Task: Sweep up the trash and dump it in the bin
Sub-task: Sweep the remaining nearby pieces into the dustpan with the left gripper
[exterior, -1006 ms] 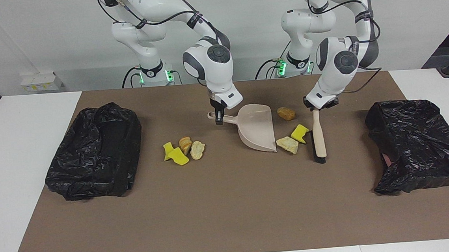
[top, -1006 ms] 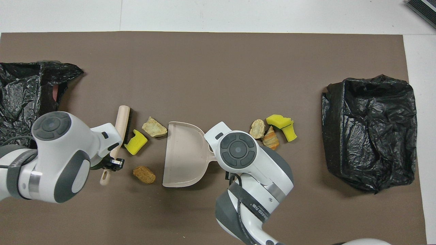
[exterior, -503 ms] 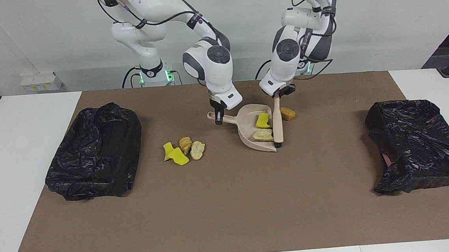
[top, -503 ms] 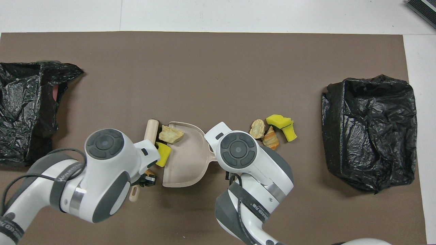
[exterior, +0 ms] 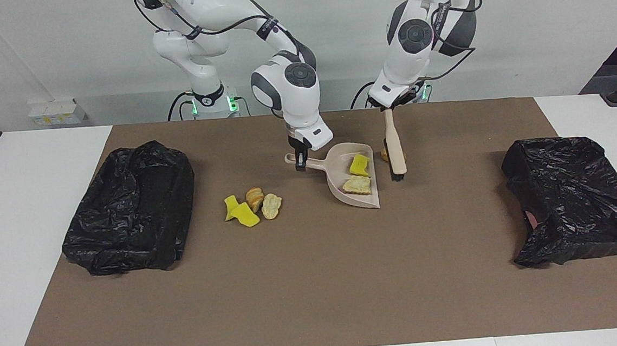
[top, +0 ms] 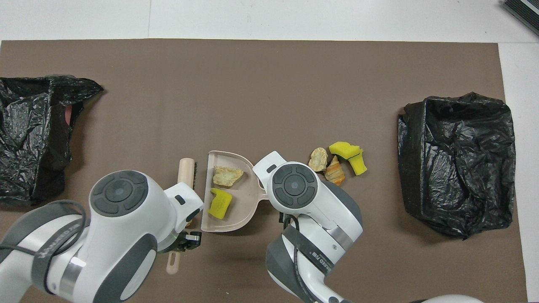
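Note:
A beige dustpan (exterior: pixel 340 162) (top: pixel 244 198) lies on the brown mat, its handle held by my shut right gripper (exterior: pixel 300 161). In the pan sit two pieces of trash: a yellow scrap (exterior: pixel 359 165) (top: pixel 221 203) and a beige lump (exterior: pixel 357 185) (top: pixel 226 175). My left gripper (exterior: pixel 388 106) (top: pixel 188 240) is shut on the handle of a wooden brush (exterior: pixel 395 150) (top: pixel 185 172), which hangs bristles-down beside the pan's open edge. A brown lump (exterior: pixel 404 156) shows partly past the brush. Several more trash pieces (exterior: pixel 251 203) (top: pixel 337 162) lie beside the pan toward the right arm's end.
A bin lined with a black bag (exterior: pixel 131 207) (top: pixel 457 162) stands at the right arm's end of the mat. Another black bag (exterior: pixel 576 200) (top: pixel 33 130) lies crumpled at the left arm's end. White table borders the mat.
The left arm swept the yellow scrap and the beige lump into the dustpan, then lifted the brush back out to the pan's side. The right arm and pan stayed still.

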`<state>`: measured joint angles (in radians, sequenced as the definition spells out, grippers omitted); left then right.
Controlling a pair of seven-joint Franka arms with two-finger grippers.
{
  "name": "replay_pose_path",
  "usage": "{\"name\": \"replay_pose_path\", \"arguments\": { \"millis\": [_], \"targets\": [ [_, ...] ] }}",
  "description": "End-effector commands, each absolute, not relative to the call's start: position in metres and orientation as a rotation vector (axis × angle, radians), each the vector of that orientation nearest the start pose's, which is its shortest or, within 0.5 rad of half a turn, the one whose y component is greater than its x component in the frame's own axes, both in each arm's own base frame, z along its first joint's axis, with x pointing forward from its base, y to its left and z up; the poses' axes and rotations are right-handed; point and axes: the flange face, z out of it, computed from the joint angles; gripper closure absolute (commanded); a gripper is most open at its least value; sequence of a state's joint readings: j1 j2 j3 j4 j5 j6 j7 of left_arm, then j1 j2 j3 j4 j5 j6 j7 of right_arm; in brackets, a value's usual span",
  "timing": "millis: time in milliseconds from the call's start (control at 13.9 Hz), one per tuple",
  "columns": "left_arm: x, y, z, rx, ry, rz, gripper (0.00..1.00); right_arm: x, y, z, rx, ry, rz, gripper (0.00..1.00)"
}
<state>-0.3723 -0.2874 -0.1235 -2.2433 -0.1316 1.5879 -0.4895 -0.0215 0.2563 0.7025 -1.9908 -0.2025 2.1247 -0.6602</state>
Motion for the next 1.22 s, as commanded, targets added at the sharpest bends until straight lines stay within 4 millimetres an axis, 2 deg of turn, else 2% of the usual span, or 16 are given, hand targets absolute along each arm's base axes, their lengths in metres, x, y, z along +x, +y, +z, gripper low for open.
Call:
{"name": "replay_pose_path", "arguments": {
  "millis": [0,144,287,359,503,575,719,791,862,1006,1150],
  "targets": [
    [0.336,-0.204,0.454,-2.959,-0.296,0.546,1.0,0.462,0.341,0.349,-2.26,-2.165,0.1,1.0],
    [0.315,-0.193,0.443,-2.919,-0.436,0.53,1.0,0.46,0.342,0.345,-2.222,-2.202,0.08,1.0],
    [0.306,-0.189,0.417,-2.875,-0.638,0.474,1.0,0.459,0.344,0.341,-2.221,-2.196,0.081,1.0],
    [0.304,-0.192,0.4,-2.859,-0.721,0.441,1.0,0.459,0.344,0.341,-2.221,-2.196,0.084,1.0],
    [0.296,-0.204,0.366,-2.881,-0.732,0.396,1.0,0.459,0.344,0.341,-2.221,-2.194,0.086,1.0],
    [0.297,-0.211,0.363,-2.916,-0.731,0.411,1.0,0.459,0.344,0.341,-2.221,-2.194,0.086,1.0],
    [0.295,-0.232,0.358,-2.987,-0.736,0.464,1.0,0.46,0.342,0.34,-2.225,-2.191,0.089,1.0],
    [0.289,-0.253,0.344,-3.012,-0.623,0.461,1.0,0.46,0.342,0.34,-2.224,-2.193,0.089,1.0],
    [0.29,-0.273,0.34,-3.049,-0.565,0.426,1.0,0.46,0.342,0.34,-2.224,-2.191,0.092,1.0],
    [0.314,-0.3,0.351,-3.091,-0.54,0.406,1.0,0.459,0.342,0.34,-2.224,-2.193,0.094,1.0],
    [0.322,-0.314,0.36,-3.134,-0.425,0.394,1.0,0.459,0.342,0.34,-2.224,-2.192,0.099,1.0]
  ]
}}
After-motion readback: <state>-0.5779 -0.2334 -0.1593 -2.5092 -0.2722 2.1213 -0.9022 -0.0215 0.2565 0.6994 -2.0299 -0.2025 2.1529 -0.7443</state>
